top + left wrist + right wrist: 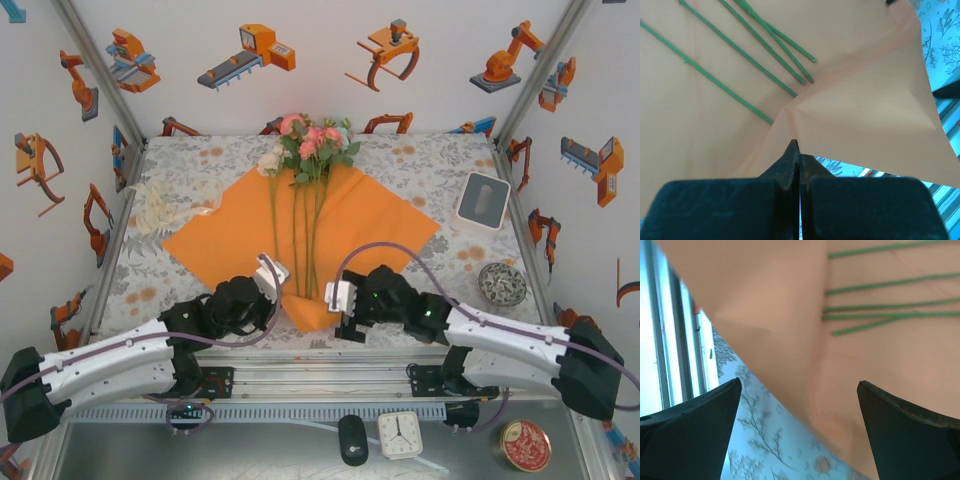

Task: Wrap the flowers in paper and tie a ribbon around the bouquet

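Left jaws pinched shut on near fold of paper (380, 225), gripping thin sheet alone. Right jaws wide, straddling paper edge just beside same corner, holding nothing.

Flowers (312, 145) lie along sheet on bench (440, 160): blooms at far corner, stems (740, 50) loose, ends near fold. Ribbon (160, 205) heaped well apart at left.

Your likely risks:
- Pull hard: paper tears at pinch or slips free.
- Lift corner fast: stems roll off centre, wrap goes lopsided.
- Close right jaws carelessly: you catch stem with paper and kink it.
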Robot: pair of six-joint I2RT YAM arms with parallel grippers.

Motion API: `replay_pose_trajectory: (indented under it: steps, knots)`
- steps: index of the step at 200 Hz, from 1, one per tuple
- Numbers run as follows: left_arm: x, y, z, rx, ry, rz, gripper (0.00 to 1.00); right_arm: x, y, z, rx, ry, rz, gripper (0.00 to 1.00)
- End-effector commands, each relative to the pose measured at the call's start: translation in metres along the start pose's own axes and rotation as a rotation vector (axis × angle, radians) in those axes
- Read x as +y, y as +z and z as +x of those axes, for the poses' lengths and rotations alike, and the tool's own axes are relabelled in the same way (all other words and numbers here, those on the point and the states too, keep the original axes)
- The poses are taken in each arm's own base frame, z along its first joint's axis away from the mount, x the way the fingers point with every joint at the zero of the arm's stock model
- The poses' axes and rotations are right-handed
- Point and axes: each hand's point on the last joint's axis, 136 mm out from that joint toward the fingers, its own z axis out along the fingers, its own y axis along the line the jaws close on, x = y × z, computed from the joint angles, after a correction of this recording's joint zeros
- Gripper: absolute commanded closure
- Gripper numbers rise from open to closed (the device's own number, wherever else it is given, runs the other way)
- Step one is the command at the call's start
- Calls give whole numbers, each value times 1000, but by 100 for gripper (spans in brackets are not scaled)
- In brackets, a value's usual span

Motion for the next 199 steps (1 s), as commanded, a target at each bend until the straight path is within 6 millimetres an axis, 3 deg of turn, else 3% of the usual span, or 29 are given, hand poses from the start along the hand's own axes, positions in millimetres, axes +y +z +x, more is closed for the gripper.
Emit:
replay_pose_trajectory:
  steps: [1, 48, 64, 84, 104, 121, 154, 173, 199]
  knots:
    - [-6, 1, -12, -27, -37, 33, 100, -13, 6, -25, -106, -139, 182, 13]
    - [-5, 4, -12, -25, -42, 30, 100, -34, 10, -7, 24, -372, 483, 13]
    - [-2, 3, -11, -23, -43, 19, 100, -38, 7, -6, 40, -390, 501, 15]
    - [2, 0, -10, -26, -44, 2, 100, -27, 4, -5, 37, -402, 427, 24]
    - [4, -6, -11, -40, -47, -5, 84, -7, 0, 6, 64, -374, 298, 41]
    - [2, -10, -13, -51, -43, 17, 62, 4, -7, 8, 49, -324, 224, 57]
    - [-14, -15, -6, -29, 7, 110, 40, 7, -17, 14, 48, -189, 105, 94]
    - [-29, -15, 4, 5, 63, 184, 28, -4, -22, 8, 21, -103, 97, 98]
    - [-31, -11, 16, 23, 177, 134, 10, -18, -28, -2, -22, 17, 44, 100]
